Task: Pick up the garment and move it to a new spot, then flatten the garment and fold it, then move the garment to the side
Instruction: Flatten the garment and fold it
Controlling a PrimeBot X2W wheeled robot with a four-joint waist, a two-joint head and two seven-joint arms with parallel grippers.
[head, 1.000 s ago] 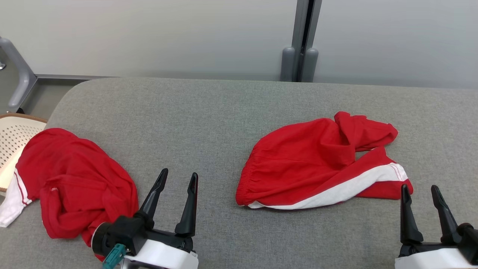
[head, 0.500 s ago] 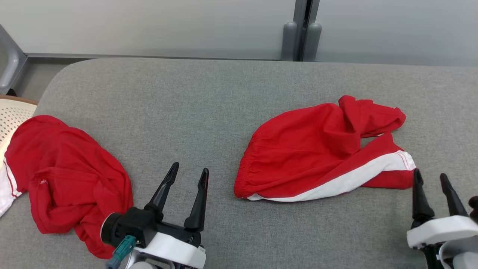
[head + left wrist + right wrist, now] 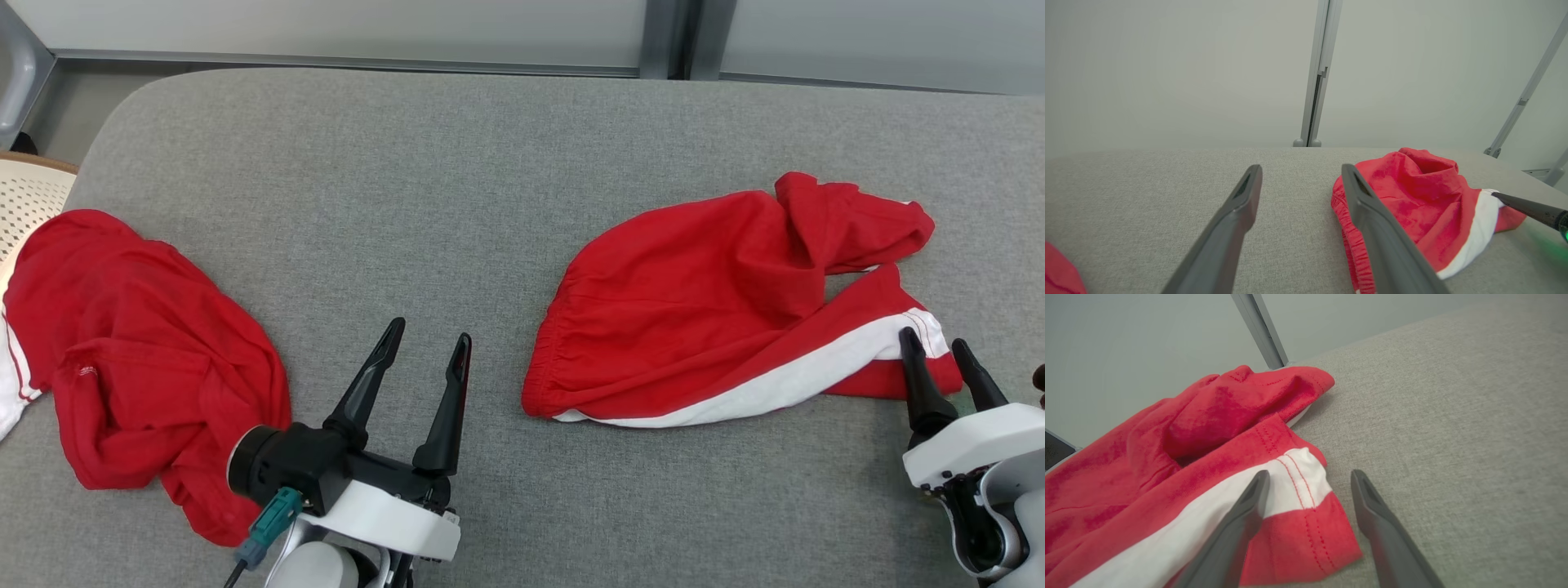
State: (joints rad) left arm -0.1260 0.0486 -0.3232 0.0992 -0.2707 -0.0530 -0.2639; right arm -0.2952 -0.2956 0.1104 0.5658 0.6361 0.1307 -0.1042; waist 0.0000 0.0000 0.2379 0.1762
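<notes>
The red shorts [image 3: 735, 302] lie crumpled on the grey worktop [image 3: 457, 163], with the white stripe along their near edge. The right pincer [image 3: 931, 337] stands wide open at the shorts' striped hem corner, which lies between its fingers. It grips nothing, and I can't tell whether a finger touches the cloth. The left pincer [image 3: 431, 330] gapes just as wide, empty, clear of the shorts on their waistband side. A red heap [image 3: 139, 343] lies farther off that same side.

We see crumpled red cloth shorts [image 3: 678, 318] with a white side stripe, a plain grey fabric-covered table [image 3: 408, 180], and another red garment [image 3: 122, 327] trimmed white.
</notes>
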